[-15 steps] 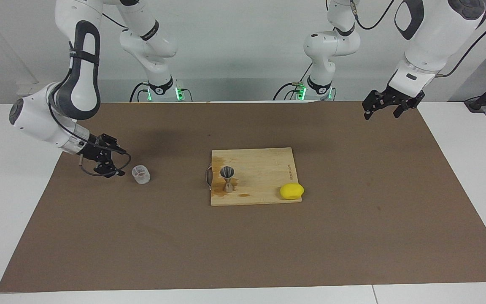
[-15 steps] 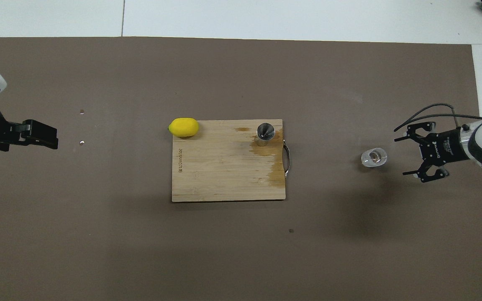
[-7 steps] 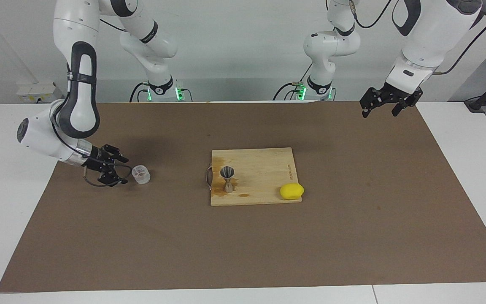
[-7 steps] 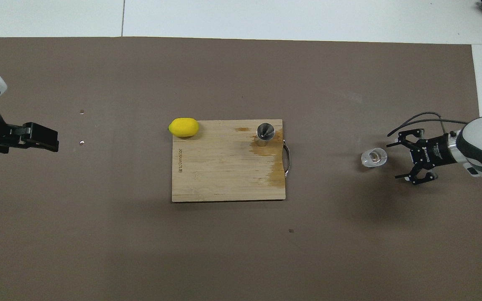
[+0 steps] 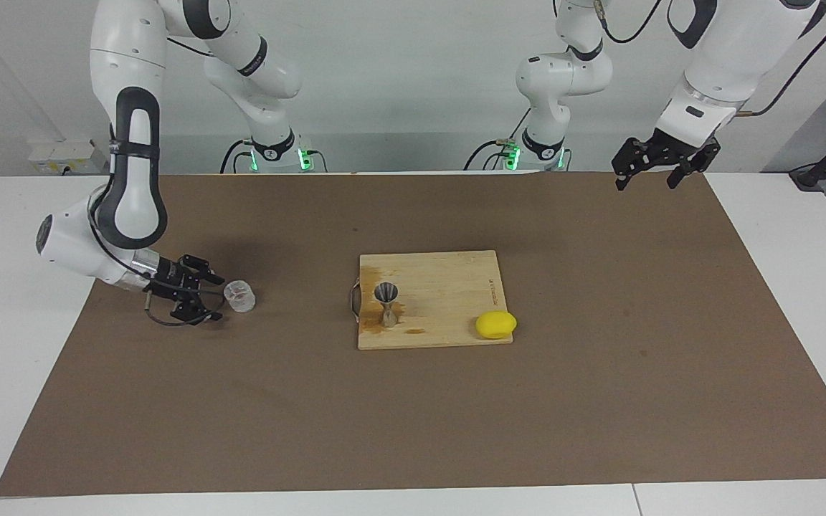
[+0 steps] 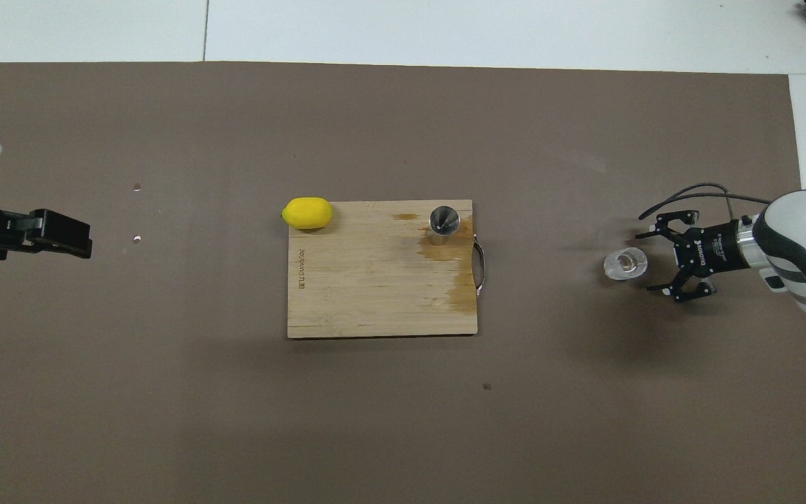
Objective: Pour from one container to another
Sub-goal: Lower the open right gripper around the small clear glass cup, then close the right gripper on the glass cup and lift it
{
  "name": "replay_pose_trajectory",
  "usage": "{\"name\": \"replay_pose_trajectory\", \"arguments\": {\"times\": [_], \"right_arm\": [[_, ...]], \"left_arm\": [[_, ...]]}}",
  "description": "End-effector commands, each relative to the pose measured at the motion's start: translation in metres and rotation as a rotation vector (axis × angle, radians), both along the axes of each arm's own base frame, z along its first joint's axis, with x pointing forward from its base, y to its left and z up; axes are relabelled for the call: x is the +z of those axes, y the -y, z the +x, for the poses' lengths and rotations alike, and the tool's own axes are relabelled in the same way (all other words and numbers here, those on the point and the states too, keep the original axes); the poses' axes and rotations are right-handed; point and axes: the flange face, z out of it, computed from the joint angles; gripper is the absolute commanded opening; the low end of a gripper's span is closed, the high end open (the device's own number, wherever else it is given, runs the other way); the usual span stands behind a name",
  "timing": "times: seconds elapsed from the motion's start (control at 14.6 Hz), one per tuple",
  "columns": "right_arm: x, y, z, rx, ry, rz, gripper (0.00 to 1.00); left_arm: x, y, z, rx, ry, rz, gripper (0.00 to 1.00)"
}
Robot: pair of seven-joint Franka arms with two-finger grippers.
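Note:
The small clear glass cup (image 5: 239, 296) (image 6: 625, 263) stands upright on the brown mat toward the right arm's end of the table. My right gripper (image 5: 215, 297) (image 6: 648, 260) is low and slants steeply down right beside it, open, its fingers pointing at the cup and just short of its sides. The steel hourglass jigger (image 5: 386, 304) (image 6: 444, 222) stands on the wooden cutting board (image 5: 449, 283) (image 6: 375, 294), near the handle end. My left gripper (image 5: 646, 183) (image 6: 71, 236) hangs open and empty, high over the mat's edge at the left arm's end.
A yellow lemon (image 5: 495, 325) (image 6: 308, 213) sits at the board's corner toward the left arm's end. The board shows wet stains around the jigger. The brown mat (image 5: 413, 416) covers most of the white table.
The right gripper has dropped lower and slid closer to the glass cup. The left gripper has drawn up and back a little.

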Motion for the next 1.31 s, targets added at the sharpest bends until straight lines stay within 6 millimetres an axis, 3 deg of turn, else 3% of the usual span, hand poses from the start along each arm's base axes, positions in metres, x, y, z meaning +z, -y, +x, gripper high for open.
{"name": "replay_pose_trajectory", "arguments": {"times": [0.0, 0.48, 0.89, 1.1, 1.24], "right_arm": [[-0.003, -0.001, 0.002, -0.011, 0.024, 0.016, 1.00], [-0.003, -0.023, 0.004, -0.008, 0.021, 0.055, 1.00], [-0.004, -0.026, 0.001, -0.011, 0.026, 0.077, 0.97], [-0.004, -0.026, 0.001, -0.007, 0.027, 0.081, 0.80], [-0.004, -0.027, 0.001, -0.005, 0.024, 0.084, 0.57]], "left_arm": [[0.004, -0.006, -0.007, -0.002, -0.006, 0.001, 1.00], [0.004, -0.006, -0.007, -0.002, -0.006, 0.001, 1.00], [0.005, -0.006, -0.007, -0.002, -0.005, 0.001, 1.00], [0.005, -0.006, -0.007, -0.002, -0.005, 0.001, 1.00], [0.005, -0.006, -0.007, -0.002, -0.005, 0.001, 1.00]]}}
